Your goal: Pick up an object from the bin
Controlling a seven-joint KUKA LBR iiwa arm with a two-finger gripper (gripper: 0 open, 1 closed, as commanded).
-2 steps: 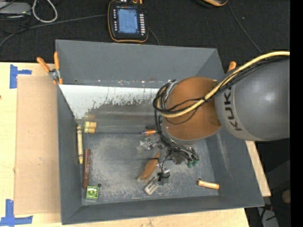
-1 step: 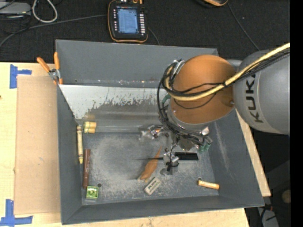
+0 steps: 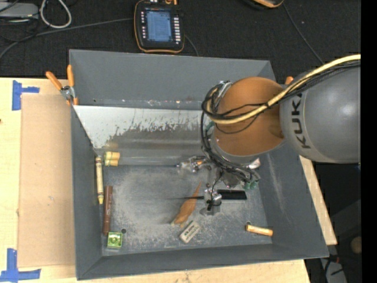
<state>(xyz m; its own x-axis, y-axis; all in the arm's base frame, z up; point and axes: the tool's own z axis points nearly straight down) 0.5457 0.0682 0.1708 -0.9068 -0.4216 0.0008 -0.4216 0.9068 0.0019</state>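
One nearest thing: brown tapered wooden stick [image 3: 184, 212], mid-floor of grey metal bin [image 3: 147, 81].
Tool [image 3: 211, 204]: just right of stick's upper end; grip state could not be told.
Long axis: ran lower-left to upper-right, towards tool.

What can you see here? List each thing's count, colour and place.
bin: one, grey, centre
short cylinder: one, pale yellow, floor's upper left
pencil-like stick: one, olive-yellow, along left wall
thin stick: one, dark brown, beside it
small block: one, green, lower left corner
wooden piece: one, brown, mid-floor by the gripper
flat tag: one, whitish, below the wooden piece
stub: one, orange-tan, lower right
handheld controllers: two, black and orange, beyond the bin
arm: one, grey with orange cover, from the right
gripper: one, metal, over mid-floor
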